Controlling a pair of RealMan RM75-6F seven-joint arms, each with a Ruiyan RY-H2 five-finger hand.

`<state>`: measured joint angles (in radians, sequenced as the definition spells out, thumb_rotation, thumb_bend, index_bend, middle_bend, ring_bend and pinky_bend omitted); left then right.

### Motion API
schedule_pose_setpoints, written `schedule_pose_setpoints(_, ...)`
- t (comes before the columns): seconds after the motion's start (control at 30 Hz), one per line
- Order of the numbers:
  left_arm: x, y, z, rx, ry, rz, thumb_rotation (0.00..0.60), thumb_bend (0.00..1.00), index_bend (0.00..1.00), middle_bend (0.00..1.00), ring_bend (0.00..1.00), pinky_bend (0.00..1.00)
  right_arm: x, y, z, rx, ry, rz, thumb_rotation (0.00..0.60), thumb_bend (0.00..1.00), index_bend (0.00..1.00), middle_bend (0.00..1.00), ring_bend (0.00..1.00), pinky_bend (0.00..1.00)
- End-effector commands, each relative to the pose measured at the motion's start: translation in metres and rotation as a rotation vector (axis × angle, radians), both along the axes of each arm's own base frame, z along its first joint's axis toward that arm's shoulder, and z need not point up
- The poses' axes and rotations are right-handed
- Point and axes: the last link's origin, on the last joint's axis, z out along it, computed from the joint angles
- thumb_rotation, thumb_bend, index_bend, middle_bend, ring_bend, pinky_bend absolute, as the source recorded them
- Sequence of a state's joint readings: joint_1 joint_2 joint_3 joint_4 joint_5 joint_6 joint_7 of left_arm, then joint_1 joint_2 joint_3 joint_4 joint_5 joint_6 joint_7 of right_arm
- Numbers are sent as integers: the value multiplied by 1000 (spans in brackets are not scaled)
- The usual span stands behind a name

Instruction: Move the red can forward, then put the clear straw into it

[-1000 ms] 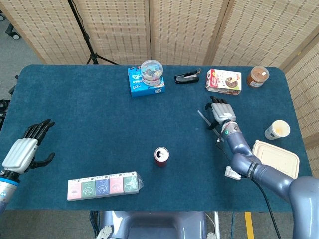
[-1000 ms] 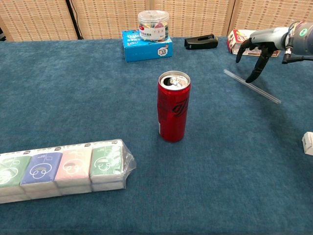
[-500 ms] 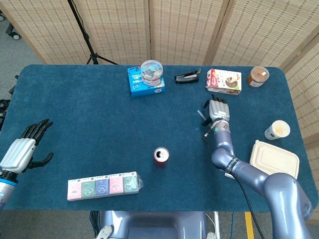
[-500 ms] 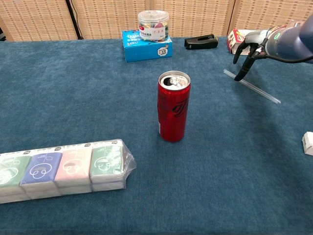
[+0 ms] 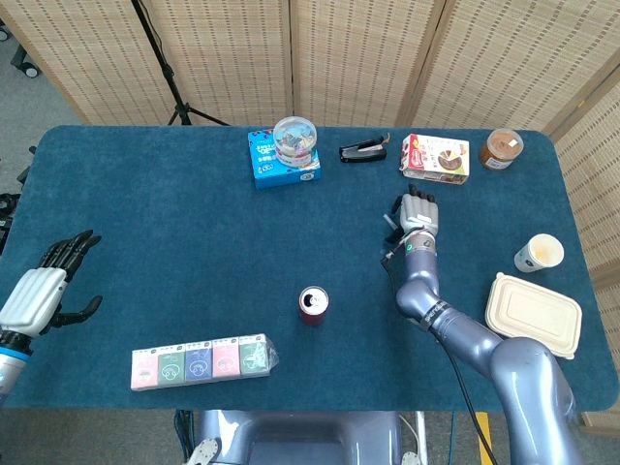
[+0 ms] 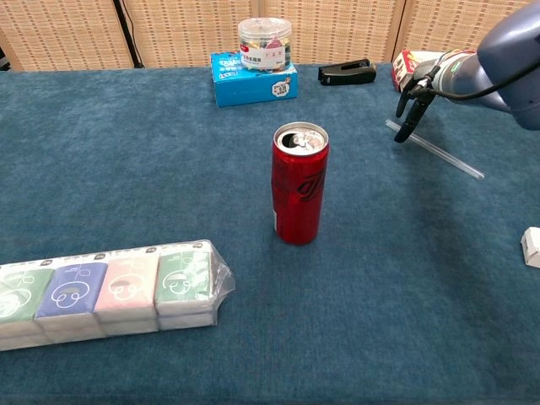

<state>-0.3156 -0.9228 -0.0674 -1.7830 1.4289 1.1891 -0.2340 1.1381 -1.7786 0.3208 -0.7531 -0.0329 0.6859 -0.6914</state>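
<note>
The red can (image 5: 313, 304) stands upright with its top open near the table's middle, also plain in the chest view (image 6: 299, 183). A clear straw (image 6: 443, 156) lies flat on the blue cloth to the can's right. My right hand (image 6: 415, 91) hangs over the straw's far left end, fingers pointing down, tips at or just above it; it holds nothing. From the head camera that right hand (image 5: 415, 212) and its forearm cover most of the straw. My left hand (image 5: 44, 289) hovers at the table's left edge with fingers spread, far from the can.
A wrapped row of tissue packs (image 6: 110, 291) lies front left. At the back are a blue box (image 5: 282, 167) with a clear jar (image 5: 294, 139) on it, a black stapler (image 5: 363, 150), a snack box (image 5: 436, 156) and a brown jar (image 5: 502, 147). A paper cup (image 5: 539, 253) and a takeout box (image 5: 534, 312) sit right.
My right hand has slid left along the straw to its far end, the forearm swinging inward. The straw, the can and my left hand have stayed put.
</note>
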Motion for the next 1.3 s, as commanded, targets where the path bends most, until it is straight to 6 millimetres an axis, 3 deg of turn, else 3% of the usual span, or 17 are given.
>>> schedule_pose_setpoints(0.03, 0, 0, 0, 0, 0, 0, 600, 359, 0, 0, 0, 0, 0, 0, -2, 3, -3, -5, 600, 197, 382, 0, 0, 0)
schedule_pose_setpoints(0.37, 0, 0, 0, 0, 0, -2, 600, 358, 0, 0, 0, 0, -4, -2, -3, -1, 1, -23, 600, 328, 419, 0, 0, 0)
schedule_pose_setpoints(1.3, 0, 0, 1, 2, -1, -1, 600, 358, 0, 0, 0, 0, -9, -1, -9, 9, 5, -55, 600, 386, 482, 0, 0, 0)
